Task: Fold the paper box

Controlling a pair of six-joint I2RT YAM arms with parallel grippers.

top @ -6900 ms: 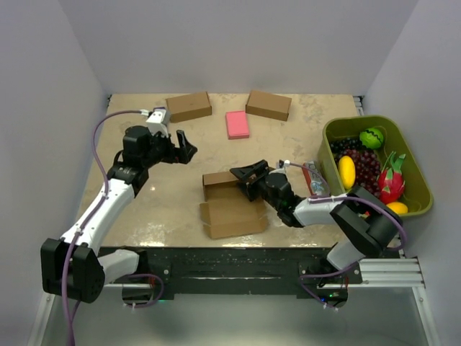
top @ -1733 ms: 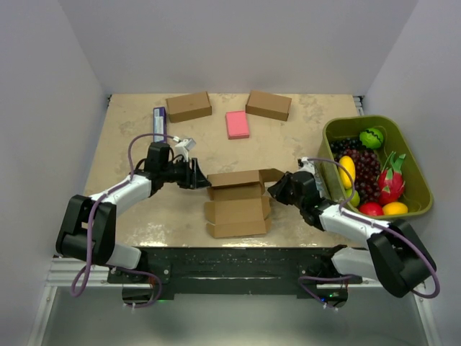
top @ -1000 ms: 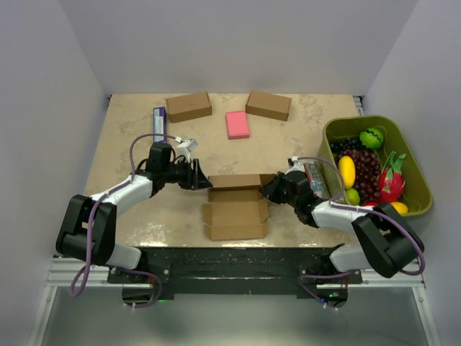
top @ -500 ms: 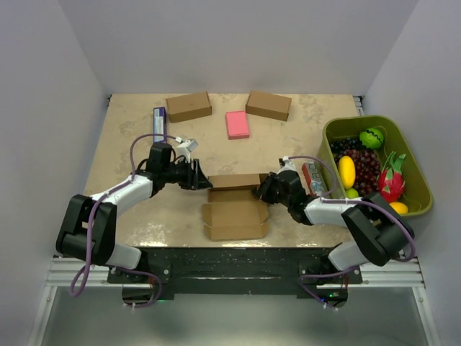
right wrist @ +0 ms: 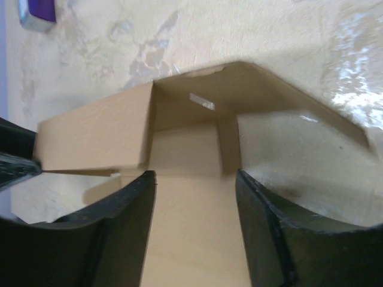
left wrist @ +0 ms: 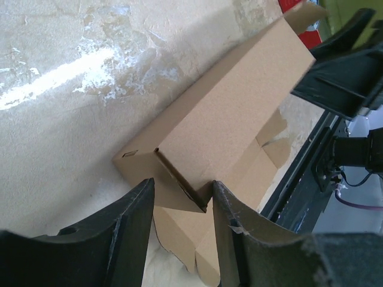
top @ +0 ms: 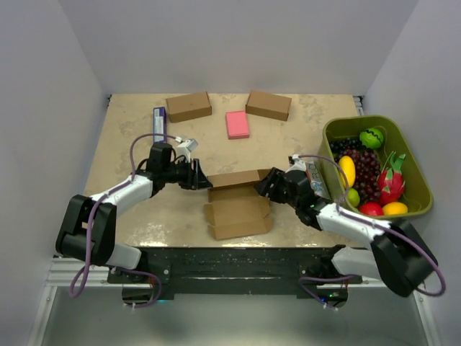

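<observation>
The paper box [top: 238,210] lies half folded near the table's front edge, its back wall raised and its front panel flat. My left gripper [top: 202,180] is at the wall's left end. In the left wrist view its fingertips [left wrist: 181,185] are part open around the folded corner of the box [left wrist: 233,107]. My right gripper [top: 265,186] is at the box's right end. In the right wrist view it [right wrist: 194,174] is open, with a flat cardboard panel under the gap and the raised wall [right wrist: 96,140] just ahead.
Two ready-made brown boxes [top: 189,107] [top: 268,105] and a pink pad [top: 237,124] sit along the back. A purple packet [top: 159,122] lies at the back left. A green bin [top: 425,189] of toy fruit stands at the right, with a small packet [top: 315,176] beside it.
My right gripper has opened and let go of the box's right end, drawing back a little to the right. The box's front panel has swung slightly. The left gripper has come down to the box's left end and is still part open there.
</observation>
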